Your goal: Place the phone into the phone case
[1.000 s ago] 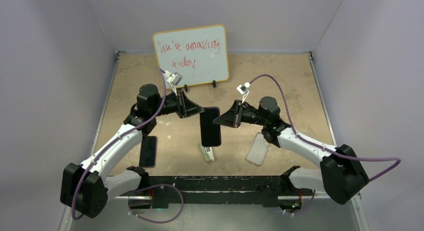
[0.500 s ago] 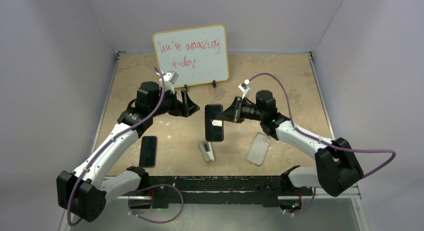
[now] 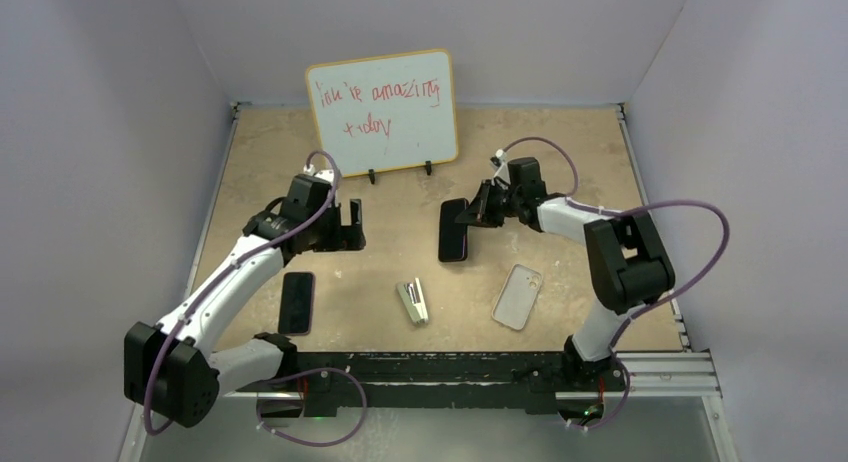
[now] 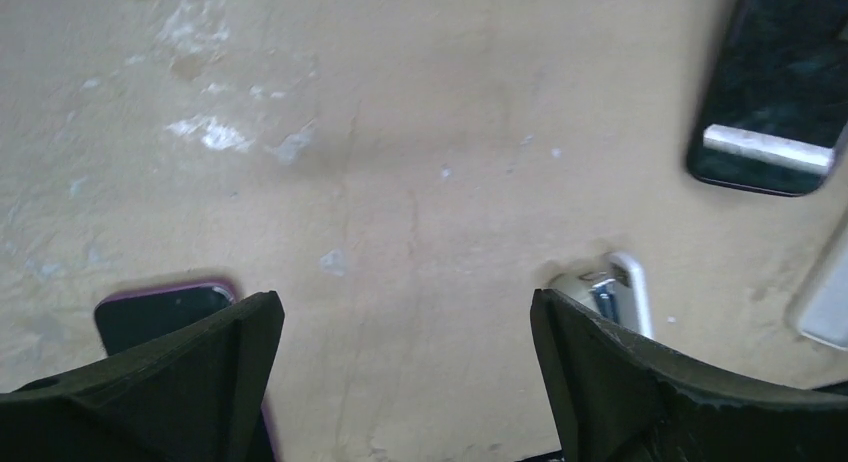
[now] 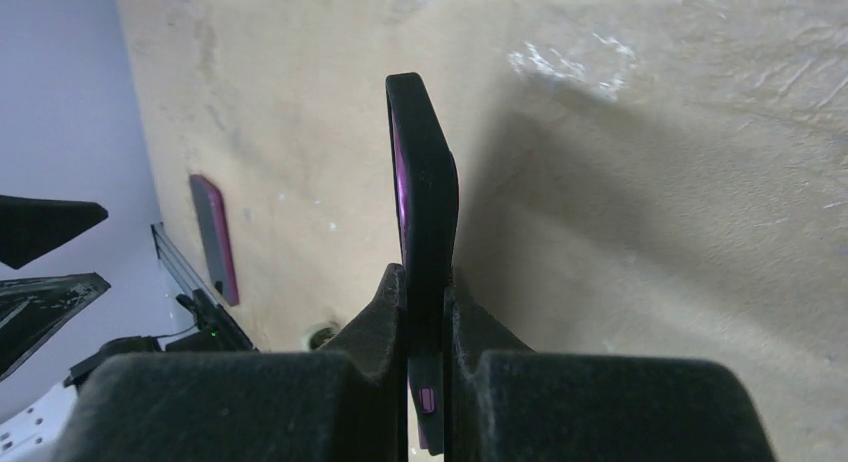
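The phone (image 3: 453,231), long axis running far-to-near, is held beyond the stapler (image 3: 413,302), its far end clenched in the right claw (image 3: 474,212). The phone case (image 3: 518,297) lies flat on the desk (image 3: 270,152) right of the stapler. The left claw (image 3: 347,225) gapes, released.

A whiteboard (image 3: 382,112) stands behind a grey stapler (image 3: 413,302).
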`<state>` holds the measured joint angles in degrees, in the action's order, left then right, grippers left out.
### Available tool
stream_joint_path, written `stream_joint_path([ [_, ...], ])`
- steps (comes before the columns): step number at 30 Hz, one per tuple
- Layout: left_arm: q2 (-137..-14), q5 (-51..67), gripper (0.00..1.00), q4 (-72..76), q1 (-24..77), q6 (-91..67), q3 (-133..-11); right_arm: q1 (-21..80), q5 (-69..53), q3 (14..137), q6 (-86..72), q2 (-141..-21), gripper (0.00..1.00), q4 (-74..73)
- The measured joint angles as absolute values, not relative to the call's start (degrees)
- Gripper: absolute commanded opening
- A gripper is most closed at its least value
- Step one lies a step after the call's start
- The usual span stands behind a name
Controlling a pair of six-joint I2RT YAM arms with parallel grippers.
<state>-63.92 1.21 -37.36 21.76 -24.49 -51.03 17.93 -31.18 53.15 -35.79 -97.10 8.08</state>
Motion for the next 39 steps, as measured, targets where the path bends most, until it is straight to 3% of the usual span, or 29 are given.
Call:
stream_joint_path([
  [4, -66.3, -3.0, 1.00, -40.0, 20.6, -25.3, -49.2, 17.5, -32.2, 54.5, -36.2, -102.2, 0.02, 8.1],
  [9, -64.7, -5.9, 1.00, -40.0, 16.6, -27.1, -46.9, 17.1, -33.8, 56.9, -35.9, -105.3, 0.12, 7.9],
  [22, -74.9, -11.1, 1.00, -40.4, 8.5, -27.4, -46.4, 16.7, -31.9, 59.2, -34.7, -106.8, 0.96, 5.5],
  [23, -75.8, -11.5, 1.00, -40.7, 8.5, -27.4, -46.5, 16.7, -31.3, 59.1, -34.7, -106.1, 0.99, 5.3],
  [33, -81.2, -13.8, 1.00, -44.6, 5.8, -29.6, -48.7, 17.1, -26.0, 56.0, -40.5, -92.3, 0.99, 3.9],
  [39, -82.3, -11.6, 1.00, -45.3, 1.6, -30.7, -48.7, 18.5, -15.2, 52.4, -45.6, -85.5, 0.99, -7.6],
])
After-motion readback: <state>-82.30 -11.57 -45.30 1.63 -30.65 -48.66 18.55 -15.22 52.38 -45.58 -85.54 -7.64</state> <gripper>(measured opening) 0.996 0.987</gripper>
